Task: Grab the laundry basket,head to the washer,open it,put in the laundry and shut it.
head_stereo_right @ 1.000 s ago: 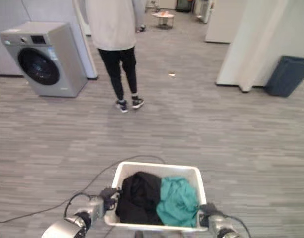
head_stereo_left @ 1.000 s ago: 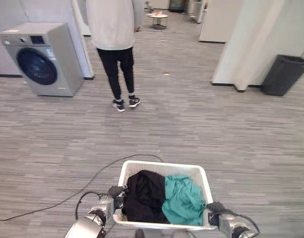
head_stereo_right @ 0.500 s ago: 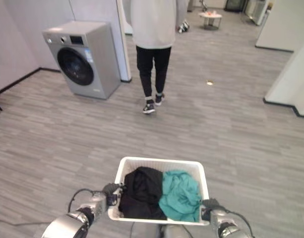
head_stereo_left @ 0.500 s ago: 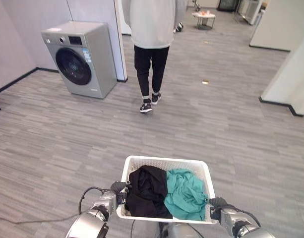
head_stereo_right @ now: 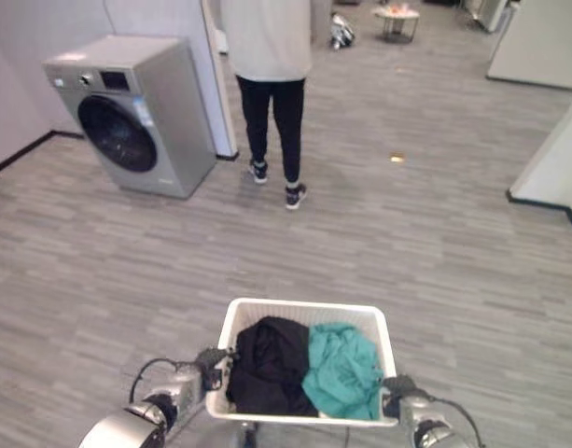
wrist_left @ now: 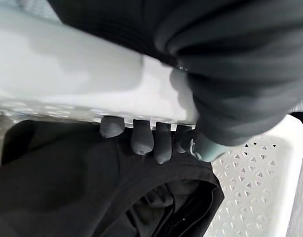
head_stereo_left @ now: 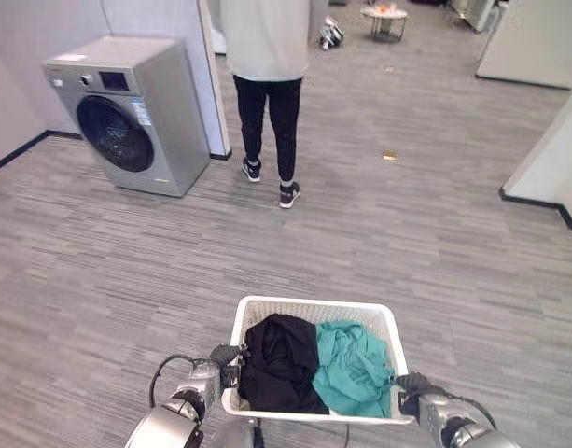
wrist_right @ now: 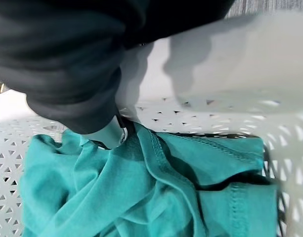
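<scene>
A white perforated plastic laundry basket [head_stereo_left: 310, 310] was carried low in front of the robot, above a grey wood-patterned plank floor [head_stereo_left: 435, 243]. Inside it, a crumpled black garment [head_stereo_left: 279, 364] was piled on the left half and a bunched teal garment [head_stereo_left: 353, 368] on the right half, the two touching along the middle.

The left hand [head_stereo_left: 217, 365] was placed at the basket's left rim. In the left wrist view, its dark fingertips [wrist_left: 141, 139] were seen curled over the rim's inner edge, just above the black garment, so the rim was gripped. The right hand [head_stereo_left: 414, 393] was set against the basket's right rim. In the right wrist view, its dark ribbed cover was pressed to the rim beside the teal garment, and a pale finger [wrist_right: 109, 135] was seen reaching down inside the wall; how tightly the rest of the fingers were closed could not be told.

A silver-grey front-loading washing machine [head_stereo_left: 129, 114] with a dark round door [head_stereo_left: 114, 133], shut, was seen standing well ahead and to the left, against a pale wall. A person in black trousers and a light top [head_stereo_left: 267, 84] was seen just right of the machine, facing away. A small round table [head_stereo_left: 383, 19] was visible far behind.
</scene>
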`<state>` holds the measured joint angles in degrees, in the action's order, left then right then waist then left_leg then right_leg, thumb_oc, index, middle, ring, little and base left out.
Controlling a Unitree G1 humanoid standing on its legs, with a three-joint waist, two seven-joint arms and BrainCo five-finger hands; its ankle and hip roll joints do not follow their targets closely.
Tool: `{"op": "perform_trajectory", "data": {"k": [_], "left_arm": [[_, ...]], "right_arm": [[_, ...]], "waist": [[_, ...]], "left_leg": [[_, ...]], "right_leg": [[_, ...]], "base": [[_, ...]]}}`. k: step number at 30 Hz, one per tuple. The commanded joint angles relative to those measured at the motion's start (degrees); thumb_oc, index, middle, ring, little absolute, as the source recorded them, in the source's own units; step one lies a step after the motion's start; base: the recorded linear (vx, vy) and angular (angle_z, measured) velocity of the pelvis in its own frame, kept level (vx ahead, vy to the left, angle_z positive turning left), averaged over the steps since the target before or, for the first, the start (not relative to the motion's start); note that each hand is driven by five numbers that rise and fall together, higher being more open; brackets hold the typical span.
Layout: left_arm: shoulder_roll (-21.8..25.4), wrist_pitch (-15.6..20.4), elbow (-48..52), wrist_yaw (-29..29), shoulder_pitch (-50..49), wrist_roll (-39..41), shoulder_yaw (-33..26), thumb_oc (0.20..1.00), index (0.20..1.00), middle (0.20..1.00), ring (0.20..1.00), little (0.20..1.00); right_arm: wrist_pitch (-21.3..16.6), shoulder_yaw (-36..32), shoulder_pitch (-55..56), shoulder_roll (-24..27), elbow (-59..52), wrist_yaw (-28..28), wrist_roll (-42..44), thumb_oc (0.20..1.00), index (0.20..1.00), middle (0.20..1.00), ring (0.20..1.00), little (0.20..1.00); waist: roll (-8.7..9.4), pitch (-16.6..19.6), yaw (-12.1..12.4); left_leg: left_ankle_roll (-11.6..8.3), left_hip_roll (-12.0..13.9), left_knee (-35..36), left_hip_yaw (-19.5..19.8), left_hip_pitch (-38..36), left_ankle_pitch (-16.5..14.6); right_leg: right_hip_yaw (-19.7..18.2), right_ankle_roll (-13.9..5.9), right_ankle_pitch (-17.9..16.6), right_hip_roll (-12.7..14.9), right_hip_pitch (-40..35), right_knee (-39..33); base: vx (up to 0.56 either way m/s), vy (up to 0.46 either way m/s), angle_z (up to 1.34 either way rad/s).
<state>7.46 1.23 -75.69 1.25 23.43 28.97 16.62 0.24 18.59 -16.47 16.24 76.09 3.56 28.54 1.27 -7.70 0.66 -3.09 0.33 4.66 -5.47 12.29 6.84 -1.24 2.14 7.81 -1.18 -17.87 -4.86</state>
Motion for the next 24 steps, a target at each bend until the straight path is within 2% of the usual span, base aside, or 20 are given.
{"op": "perform_trajectory", "data": {"k": [1,2,3,4,5,6,8,9,10,11,12,13,15,16,17,19,21,22,23,24], "left_arm": [[-0.2,1.4,-1.5,0.8,0.7,3.2,-1.2,0.2,0.2,0.2,0.2,0.2],[-0.1,1.3,-1.2,0.9,0.1,3.5,-0.9,0.2,0.2,0.2,0.2,0.2],[-0.2,1.3,-1.2,0.9,0.1,3.5,-0.9,0.2,0.2,0.2,0.2,0.2],[-0.3,1.3,-0.8,0.7,0.0,3.5,-0.7,0.2,0.2,0.2,0.2,0.2],[-0.3,1.3,-0.5,0.4,-0.2,3.5,-0.6,0.2,0.2,0.2,0.2,0.2],[-0.4,0.9,0.4,0.1,-0.2,3.9,-0.3,0.2,0.2,0.2,0.2,0.2],[-0.7,0.7,0.5,-0.1,-0.3,3.6,-0.3,0.2,0.2,0.2,0.2,0.2],[-0.6,0.6,0.0,-0.1,-0.3,3.1,-0.4,0.2,0.2,0.2,0.2,0.2],[-0.6,0.6,0.0,-0.1,-0.3,3.1,-0.4,0.2,0.2,0.2,0.2,0.2],[-0.6,0.7,0.0,0.0,-0.3,3.5,-0.8,0.2,0.2,0.2,0.2,0.2],[-0.4,0.6,-0.3,0.4,0.0,3.0,-0.9,0.2,0.2,0.2,0.2,0.2],[-0.5,0.6,-0.5,0.6,0.0,2.8,-0.8,0.2,0.2,0.2,0.2,0.2],[-0.5,0.8,-0.8,0.8,0.1,2.1,-0.9,0.2,0.2,0.2,0.2,0.2],[-0.5,0.8,-0.8,0.8,0.1,2.1,-0.9,0.2,0.2,0.2,0.2,0.2],[-0.3,1.3,-1.1,0.9,0.2,1.6,-1.3,0.2,0.2,0.2,0.2,0.2],[-0.6,1.2,-1.7,0.9,0.2,1.6,-1.9,0.2,0.2,0.2,0.2,0.2],[-0.6,1.2,-1.7,0.9,0.2,1.6,-2.0,0.2,0.2,0.2,0.2,0.2],[-0.9,1.3,-2.0,1.2,-0.7,1.8,-2.5,0.2,0.2,0.2,0.2,0.2],[-1.0,1.2,-1.9,1.1,-0.9,2.4,-2.6,0.2,0.2,0.2,0.2,0.2],[-1.2,1.1,-1.9,1.0,-0.9,2.6,-2.4,0.2,0.2,0.2,0.2,0.2]], "right_arm": [[-2.3,-4.3,-2.2,-1.6,-3.1,-5.0,5.4,0.2,0.2,0.2,0.2,0.2],[-2.0,-4.4,-2.0,-2.2,-2.4,-5.3,5.0,0.2,0.2,0.2,0.2,0.2],[-2.0,-4.4,-2.0,-2.2,-2.4,-5.3,5.0,0.2,0.2,0.2,0.2,0.2],[-2.0,-4.4,-2.0,-2.5,-2.6,-5.7,4.6,0.2,0.2,0.2,0.2,0.2],[-2.1,-4.4,-2.2,-2.8,-2.7,-5.7,4.3,0.2,0.2,0.2,0.2,0.2],[-1.8,-4.1,-2.5,-3.3,-4.0,-5.5,3.7,0.2,0.2,0.2,0.2,0.2],[-1.9,-4.2,-2.6,-3.8,-4.6,-5.5,3.6,0.2,0.2,0.2,0.2,0.2],[-2.0,-4.2,-2.6,-3.9,-4.9,-5.6,3.8,0.2,0.2,0.2,0.2,0.2],[-2.0,-4.2,-2.6,-3.9,-4.9,-5.6,3.8,0.2,0.2,0.2,0.2,0.2],[-2.0,-4.1,-2.5,-4.0,-5.1,-5.9,3.9,0.2,0.2,0.2,0.2,0.2],[-2.0,-3.8,-2.6,-4.1,-5.2,-5.9,3.7,0.2,0.2,0.2,0.2,0.2],[-2.1,-3.8,-2.6,-3.9,-5.2,-5.8,4.0,0.2,0.2,0.2,0.2,0.2],[-2.3,-3.7,-2.6,-3.6,-4.8,-5.7,4.7,0.2,0.2,0.2,0.2,0.2],[-2.3,-3.7,-2.6,-3.6,-4.8,-5.7,4.7,0.2,0.2,0.2,0.2,0.2],[-2.3,-4.1,-2.4,-3.4,-5.1,-5.5,5.4,0.2,0.2,0.2,0.2,0.2],[-2.1,-3.9,-2.3,-3.5,-4.8,-5.5,4.9,0.2,0.2,0.2,0.2,0.2],[-2.1,-3.9,-2.3,-3.4,-4.8,-5.5,4.9,0.2,0.2,0.2,0.2,0.2],[-2.0,-3.7,-1.5,-3.2,-5.0,-6.1,5.5,0.2,0.2,0.2,0.2,0.2],[-2.1,-3.2,-1.4,-3.0,-5.4,-6.2,5.6,0.2,0.2,0.2,0.2,0.2],[-2.1,-3.1,-1.4,-2.7,-5.7,-5.9,5.6,0.2,0.2,0.2,0.2,0.2]], "waist": [[-0.43,2.0,0.9],[0.42,2.4,1.2],[0.3,2.6,1.3],[0.47,2.7,1.5],[0.67,2.7,2.0],[-0.5,1.1,1.8],[-2.49,0.3,1.3],[-2.91,0.1,0.6],[-2.67,0.0,0.4],[-2.5,-0.4,-0.1],[-2.25,-0.4,-0.9],[-1.78,-0.2,-1.4],[-1.04,-0.3,-2.6],[-1.06,-0.3,-2.6],[-0.59,-0.2,-3.8],[-0.43,-0.1,-4.5],[-0.47,-0.1,-4.5],[0.02,1.7,-4.8],[0.12,2.0,-5.0],[0.27,2.1,-4.8]], "left_leg": [[2.25,-0.7,-5.5,-0.8,-0.7,4.9],[3.86,-1.9,-8.2,-1.1,-1.1,2.2],[3.83,-1.7,-8.2,-1.2,-1.0,2.2],[4.59,-2.0,-9.0,-1.8,-1.4,0.7],[5.51,-2.4,-10.2,-2.7,-2.1,-0.9],[6.89,-2.5,-10.1,-3.4,-6.3,-3.0],[7.66,-1.9,-9.3,-3.4,-9.6,-4.3],[7.52,-2.0,-8.5,-2.6,-11.0,-4.5],[7.55,-2.3,-8.5,-2.6,-11.2,-4.6],[7.41,-2.9,-8.1,-2.1,-12.7,-5.0],[6.75,-3.9,-7.3,-1.4,-15.4,-6.3],[6.4,-4.6,-7.2,-0.9,-16.0,-6.9],[5.6,-5.7,-7.0,0.7,-18.6,-8.5],[5.6,-5.7,-7.0,0.8,-18.7,-8.5],[4.79,-5.8,-6.7,1.7,-20.8,-9.8],[4.11,-5.4,-7.0,2.3,-22.8,-10.7],[4.1,-5.4,-7.0,2.3,-22.9,-10.8],[2.56,-5.4,-12.0,4.2,-24.5,-11.0],[1.28,-5.2,-18.2,4.4,-23.0,-10.2],[-0.11,-4.7,-23.1,4.0,-21.0,-8.1]], "right_leg": [[-0.9,-4.38,-6.1,-0.6,6.3,9.8],[-1.4,-5.67,-7.3,1.2,7.8,17.3],[-1.5,-5.64,-7.5,1.0,8.0,17.3],[-1.4,-7.07,-10.2,1.6,10.2,22.2],[-0.4,-9.24,-15.1,2.7,12.0,28.1],[3.2,-11.06,-20.9,4.8,17.2,38.8],[7.4,-10.58,-21.0,5.3,21.5,44.7],[7.1,-9.94,-19.0,3.9,24.2,44.3],[7.1,-9.99,-18.6,4.2,24.1,44.7],[8.1,-9.48,-17.3,4.1,25.4,41.5],[11.3,-8.27,-14.8,4.8,26.9,31.6],[11.0,-7.9,-14.3,4.3,28.1,26.1],[8.7,-7.81,-15.2,2.9,28.6,15.2],[8.7,-7.81,-15.2,2.9,28.5,15.1],[6.9,-8.69,-17.6,4.1,30.5,8.2],[6.0,-9.44,-19.3,4.5,30.7,8.2],[6.0,-9.44,-19.3,4.4,30.7,8.3],[5.7,-7.88,-19.3,3.1,28.7,10.3],[5.6,-6.94,-18.7,2.7,27.4,10.8],[6.2,-6.17,-17.8,2.5,25.6,10.5]], "base": [[0.46,0.234,-0.84],[0.46,0.233,-0.63],[0.39,0.194,-0.47],[0.26,0.143,-0.29],[0.48,0.327,-0.18],[0.46,0.38,-0.02],[0.4,0.315,-0.23],[0.26,0.138,-0.15],[0.26,0.091,0.1],[0.39,0.088,0.65],[0.51,0.096,0.67],[0.51,0.056,0.61],[0.34,-0.019,0.11],[0.46,-0.071,0.23],[0.42,-0.074,0.39],[0.4,-0.087,0.57],[0.3,-0.092,0.51],[0.62,-0.197,0.48],[0.72,-0.246,0.58],[0.36,-0.166,0.38]]}}
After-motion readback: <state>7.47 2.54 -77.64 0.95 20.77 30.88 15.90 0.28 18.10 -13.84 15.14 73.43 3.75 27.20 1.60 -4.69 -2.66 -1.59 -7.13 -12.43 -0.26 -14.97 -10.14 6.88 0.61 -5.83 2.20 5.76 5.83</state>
